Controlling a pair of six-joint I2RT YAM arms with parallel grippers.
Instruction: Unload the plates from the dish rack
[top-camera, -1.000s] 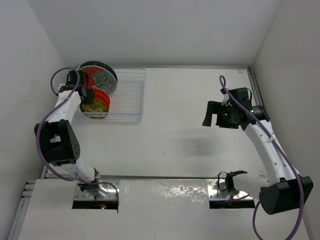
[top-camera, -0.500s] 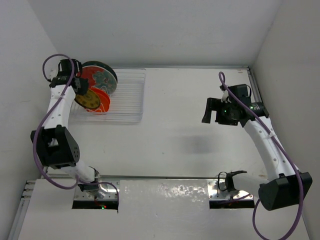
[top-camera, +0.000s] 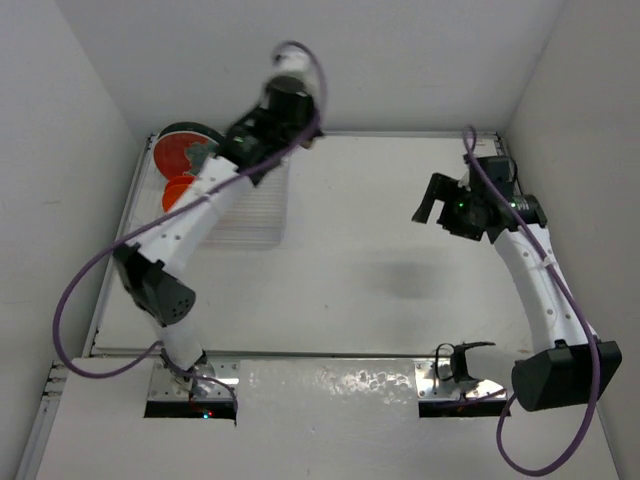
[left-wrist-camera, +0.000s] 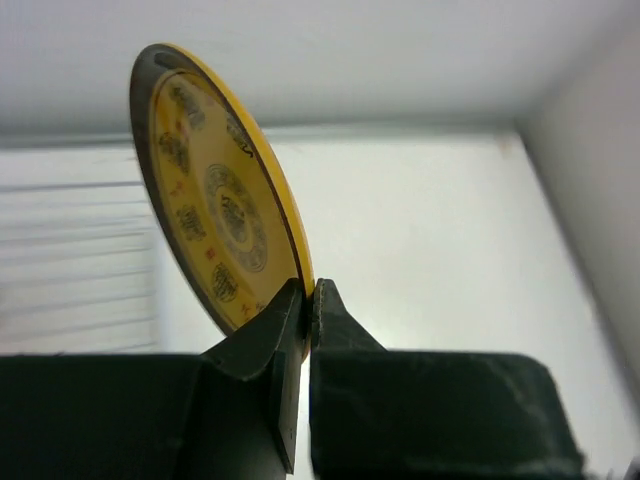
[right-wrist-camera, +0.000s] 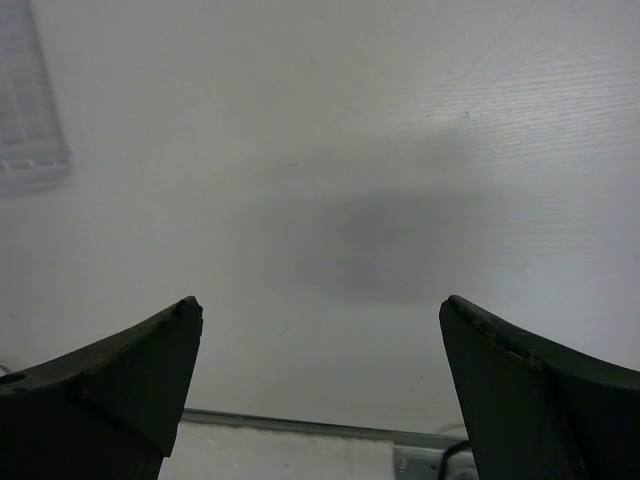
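High above table, just right of dish rack (top-camera: 262, 215): left gripper (left-wrist-camera: 308, 300) pinches yellow plate (left-wrist-camera: 220, 230) by rim.
Risk: thin edge grip; plate may pivot, drop.
Right gripper (right-wrist-camera: 320, 305): wide, empty.

The top camera looks down from high behind the near edge, taking in the whole table (top-camera: 350, 200), with the rack (top-camera: 265, 215) at far left. The left wrist camera sits close behind its fingers (left-wrist-camera: 260, 350), facing the far right corner (a yellow plate (left-wrist-camera: 215, 230) fills its middle). The right wrist camera looks down at the table's middle; all three share the rack.
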